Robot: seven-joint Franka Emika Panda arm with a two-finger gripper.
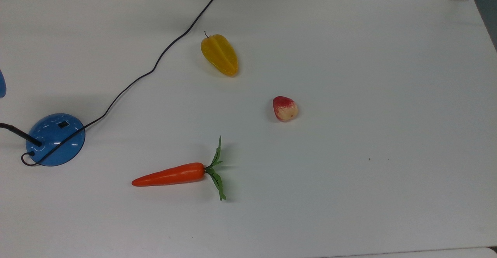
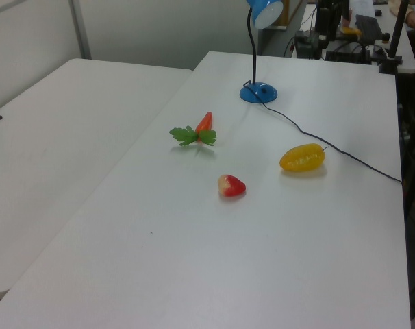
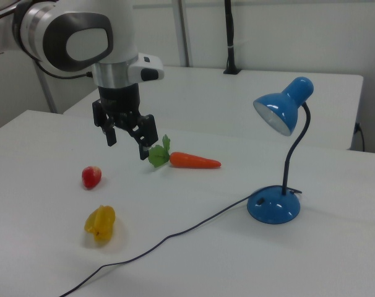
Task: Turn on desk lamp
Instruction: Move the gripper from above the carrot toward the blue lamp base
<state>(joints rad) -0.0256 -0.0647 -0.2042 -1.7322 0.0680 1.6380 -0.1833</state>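
Up above the white desk in the right view, the arm's pincer hangs in the air with its two black fingers spread apart and nothing between them. It hovers high up, well clear of the strawberry and the carrot.

The desk lamp stands well off toward the right view's right. Its glossy blue dome base rests flat on the desk, with the small black rocker switch on the slope of the dome facing the camera. A thin black gooseneck rises from the base and curves over to the blue shade, whose open mouth tilts down toward the right view's left. The black cord trails from the base across the desk, passing just in front of the yellow starfruit.

From the top view, the base sits near the top view's left edge, the switch on its upper side, the cord running up and away past the starfruit. The carrot and strawberry lie apart from the lamp.
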